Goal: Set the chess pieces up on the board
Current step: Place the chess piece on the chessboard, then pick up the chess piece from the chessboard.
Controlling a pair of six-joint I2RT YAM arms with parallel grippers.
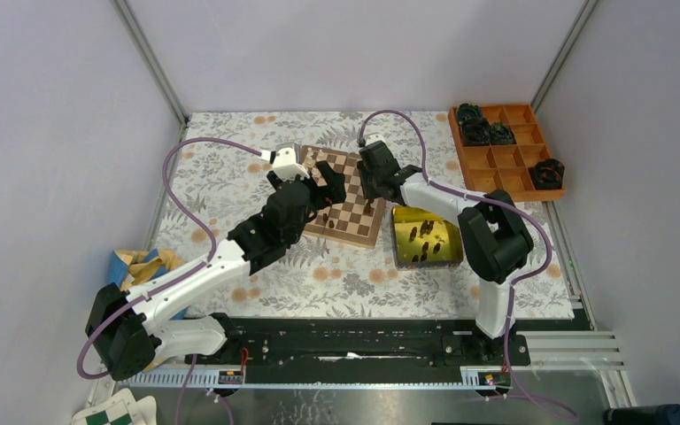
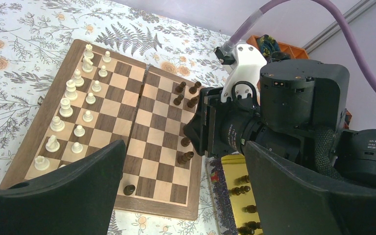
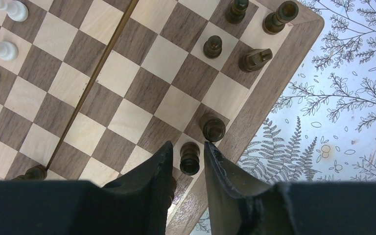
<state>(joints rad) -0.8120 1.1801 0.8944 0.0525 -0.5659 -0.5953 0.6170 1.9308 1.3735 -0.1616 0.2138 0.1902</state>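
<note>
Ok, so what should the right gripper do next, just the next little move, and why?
Probably lift the right gripper straight up. Its jaws stand slightly apart around the dark chess piece, which stands on an edge square of the board, so a sideways move might topple it.

Top external: fixed, high behind arm bases point(image 1: 496, 341), looking down and forward over whole table point(image 1: 230, 159); most distant view.
Left wrist: oblique over board point(image 2: 147, 127), facing toward table's far right; right arm point(image 2: 293, 98) close in frame; left fingers point(image 2: 63, 196) fill bottom corners.
Right wrist: almost straight down, very close over board's corner with dark pieces point(image 3: 213, 126); right fingertips point(image 3: 159, 169) at bottom edge.
All three share board; both wrist views share those dark pieces.
</note>
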